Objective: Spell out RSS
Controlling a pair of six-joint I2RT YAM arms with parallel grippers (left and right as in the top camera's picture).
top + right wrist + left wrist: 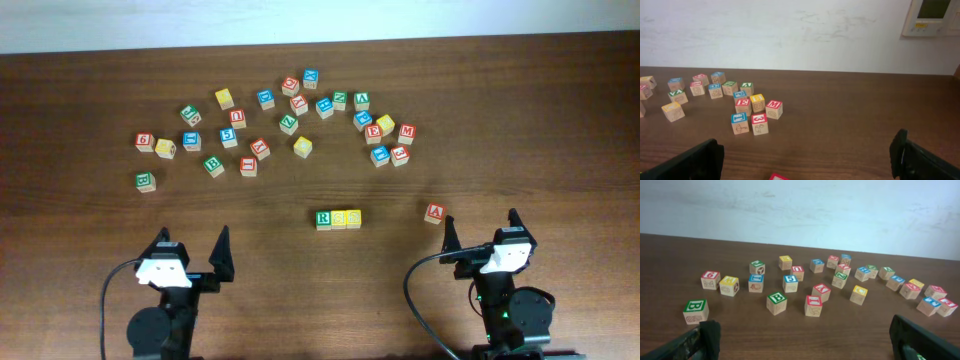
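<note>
In the overhead view a green R block point(323, 219) and two yellow S blocks point(338, 218) point(352, 217) sit touching in a row at the table's middle front. My left gripper point(190, 245) is open and empty at the front left, well left of the row. My right gripper point(480, 230) is open and empty at the front right. Both sets of fingers show at the frame edges in the left wrist view point(802, 340) and the right wrist view point(807, 157). The row's edges just show in both wrist views.
Many loose letter blocks lie scattered across the back of the table point(290, 110). A red A block point(434, 212) sits alone just ahead of my right gripper; its top edge shows in the right wrist view point(779, 177). A green B block point(695, 311) lies nearest my left gripper.
</note>
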